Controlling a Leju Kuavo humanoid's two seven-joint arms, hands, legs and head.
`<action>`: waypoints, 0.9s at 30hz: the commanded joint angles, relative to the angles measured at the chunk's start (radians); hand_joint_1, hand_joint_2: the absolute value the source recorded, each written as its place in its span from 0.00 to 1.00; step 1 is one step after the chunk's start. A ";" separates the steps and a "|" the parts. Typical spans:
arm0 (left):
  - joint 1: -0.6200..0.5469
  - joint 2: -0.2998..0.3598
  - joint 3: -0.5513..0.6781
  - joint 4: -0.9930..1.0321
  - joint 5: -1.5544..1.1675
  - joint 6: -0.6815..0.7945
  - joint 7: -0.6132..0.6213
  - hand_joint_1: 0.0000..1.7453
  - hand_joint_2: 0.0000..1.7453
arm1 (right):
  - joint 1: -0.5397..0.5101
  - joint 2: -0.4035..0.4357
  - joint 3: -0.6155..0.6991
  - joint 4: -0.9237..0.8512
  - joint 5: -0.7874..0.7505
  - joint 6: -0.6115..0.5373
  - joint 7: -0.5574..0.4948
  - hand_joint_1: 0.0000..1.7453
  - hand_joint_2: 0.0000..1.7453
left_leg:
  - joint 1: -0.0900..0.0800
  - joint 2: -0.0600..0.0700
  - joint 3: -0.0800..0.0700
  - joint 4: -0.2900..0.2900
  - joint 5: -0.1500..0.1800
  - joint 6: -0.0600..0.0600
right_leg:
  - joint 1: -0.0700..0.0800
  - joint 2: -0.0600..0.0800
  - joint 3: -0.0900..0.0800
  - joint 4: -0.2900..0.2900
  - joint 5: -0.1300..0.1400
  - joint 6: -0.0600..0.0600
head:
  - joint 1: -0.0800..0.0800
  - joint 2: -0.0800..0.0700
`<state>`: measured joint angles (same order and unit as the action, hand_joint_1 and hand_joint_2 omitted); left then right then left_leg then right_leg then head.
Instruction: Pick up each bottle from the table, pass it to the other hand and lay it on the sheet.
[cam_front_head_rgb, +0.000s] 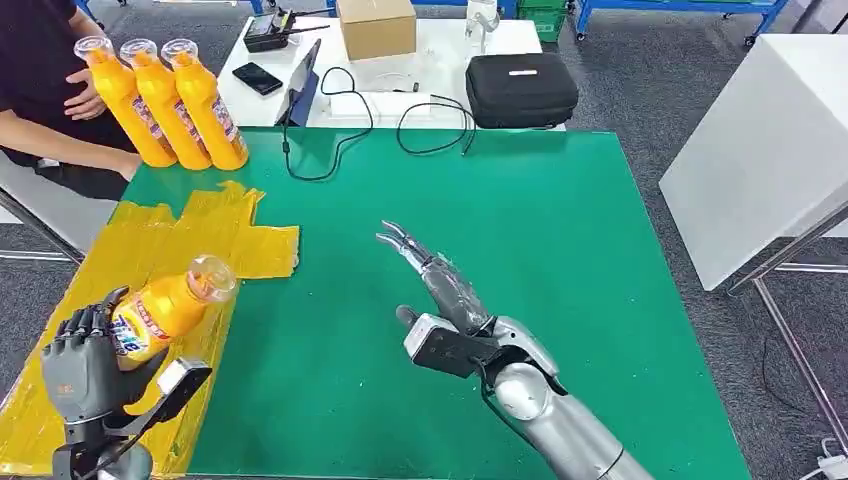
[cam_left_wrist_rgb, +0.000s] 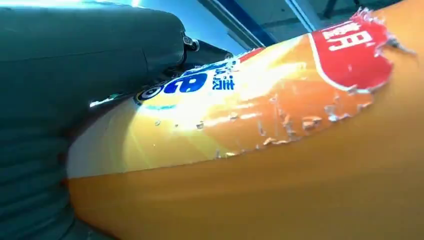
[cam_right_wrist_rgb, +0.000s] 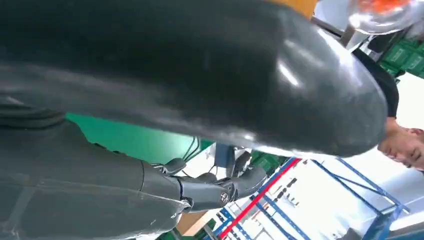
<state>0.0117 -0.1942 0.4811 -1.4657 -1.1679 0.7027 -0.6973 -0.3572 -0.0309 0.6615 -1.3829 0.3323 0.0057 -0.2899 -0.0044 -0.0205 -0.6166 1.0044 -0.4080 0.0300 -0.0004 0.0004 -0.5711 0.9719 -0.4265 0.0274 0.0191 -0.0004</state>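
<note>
Gripping bottle (cam_front_head_rgb: 172, 306) in left hand (cam_front_head_rgb: 82, 372), above sheet (cam_front_head_rgb: 150, 245).

Bare green table (cam_front_head_rgb: 560, 250) around right hand (cam_front_head_rgb: 440, 280), three bottles (cam_front_head_rgb: 165, 100) and cables (cam_front_head_rgb: 340, 140) at far edge

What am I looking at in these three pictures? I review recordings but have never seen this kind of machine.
This is a humanoid robot with two arms ending in many-fingered hands. The wide picture is from its head, looking down on a green table. The other two come from cameras at its wrists, so they look turned and very close.

The left hand grips an orange bottle over a yellow sheet; the left wrist view shows that bottle's label up close. The right hand holds nothing, its fingers stretched out above the table.

At the far left corner three more orange bottles stand together beside a seated person. A white table behind holds a black case and a cardboard box.
</note>
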 joint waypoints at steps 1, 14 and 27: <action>-0.043 0.003 0.017 0.180 -0.180 -0.005 0.038 1.00 1.00 | 0.002 -0.021 -0.001 -0.003 0.005 0.001 -0.007 0.00 0.00 | 0.000 0.000 0.004 -0.001 -0.001 -0.002 | 0.000 -0.002 0.005 -0.001 -0.001 0.000 | 0.000 0.000; -0.043 0.003 0.017 0.180 -0.180 -0.005 0.038 1.00 1.00 | 0.002 -0.021 -0.001 -0.003 0.005 0.001 -0.007 0.00 0.00 | 0.000 0.000 0.002 0.000 -0.001 -0.002 | 0.000 -0.001 0.003 0.000 -0.001 0.000 | 0.000 0.000; -0.045 0.018 0.000 0.213 -0.222 -0.005 0.069 1.00 1.00 | -0.002 -0.025 -0.001 -0.002 0.005 0.001 -0.008 0.00 0.00 | 0.000 0.000 0.001 0.000 0.000 -0.001 | 0.000 -0.001 0.002 0.000 -0.001 0.000 | 0.000 0.000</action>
<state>0.0094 -0.1949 0.4902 -1.3451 -1.3413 0.7027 -0.6634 -0.3367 -0.0370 0.6584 -1.3935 0.3380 0.0061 -0.2972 -0.0044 -0.0204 -0.6169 1.0043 -0.4080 0.0300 -0.0004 0.0004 -0.5714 0.9720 -0.4265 0.0274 0.0191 -0.0004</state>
